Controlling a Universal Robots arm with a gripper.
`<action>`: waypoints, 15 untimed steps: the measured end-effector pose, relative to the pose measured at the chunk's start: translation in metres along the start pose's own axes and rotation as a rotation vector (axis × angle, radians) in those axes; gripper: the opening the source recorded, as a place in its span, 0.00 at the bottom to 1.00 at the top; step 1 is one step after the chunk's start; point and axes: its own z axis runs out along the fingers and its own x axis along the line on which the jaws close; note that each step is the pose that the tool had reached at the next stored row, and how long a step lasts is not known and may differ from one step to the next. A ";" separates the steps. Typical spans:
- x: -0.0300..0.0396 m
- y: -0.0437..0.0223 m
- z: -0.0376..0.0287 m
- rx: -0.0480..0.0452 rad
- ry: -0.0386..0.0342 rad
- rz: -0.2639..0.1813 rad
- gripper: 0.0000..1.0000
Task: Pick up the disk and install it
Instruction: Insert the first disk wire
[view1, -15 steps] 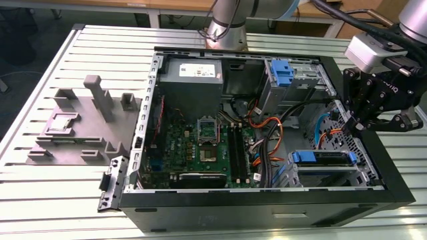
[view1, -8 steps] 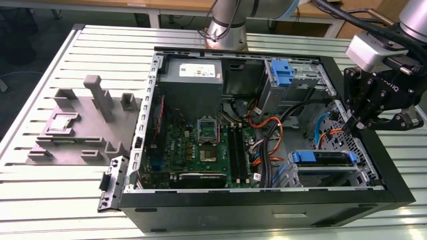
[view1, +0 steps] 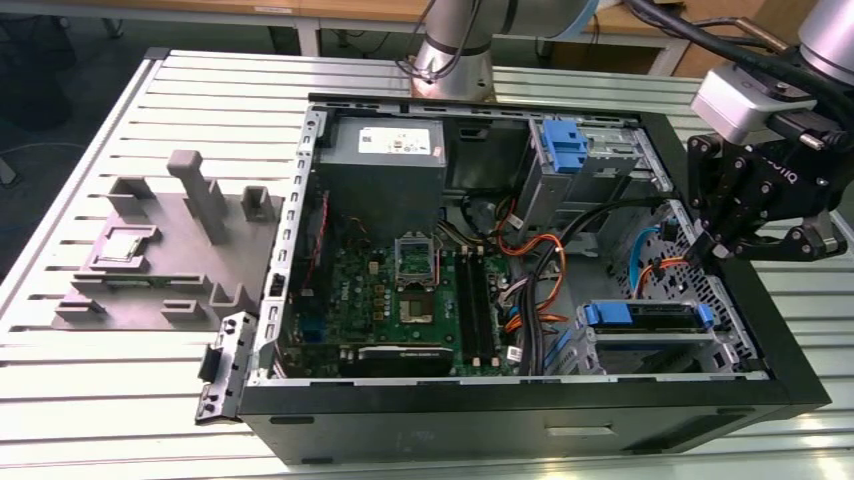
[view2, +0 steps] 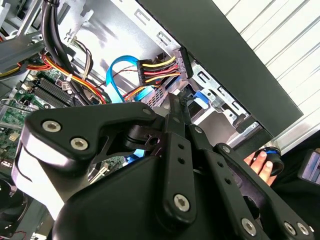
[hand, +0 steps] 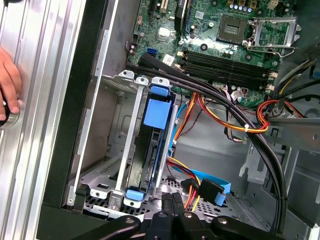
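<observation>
The PC case (view1: 534, 420) lies open on the slatted table (view1: 107, 400), taking up the middle and right of the exterior view. The gripper (view1: 731, 248) hangs at the right edge of that frame, just over the case's right wall, and its black fingers (hand: 172, 205) are pressed together with nothing between them.

The disk (view1: 647, 318) sits on edge in the metal cage (hand: 117, 150) at the lower right of the case, blue rails showing. In the first wrist view the disk (hand: 152, 150) runs down the middle of the frame between the cage's silver bars, with the closed fingertips just below its near end, close to it though I cannot say if they touch.

Orange, red and yellow cables (view1: 541, 270) loop across the case floor beside the green board (view1: 400, 300). A second blue bracket (view1: 567, 150) sits upper right. A person's hand (hand: 9, 85) rests on the table at the left edge of the first wrist view. A grey fixture (view1: 160, 250) stands on the table to the exterior view's left.
</observation>
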 end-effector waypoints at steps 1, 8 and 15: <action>0.0000 0.0000 0.0000 0.0000 0.0000 -0.001 0.12; 0.0000 0.0000 0.0000 0.0041 0.0001 -0.030 0.12; 0.0000 0.0000 0.0001 0.0101 0.0015 -0.065 0.12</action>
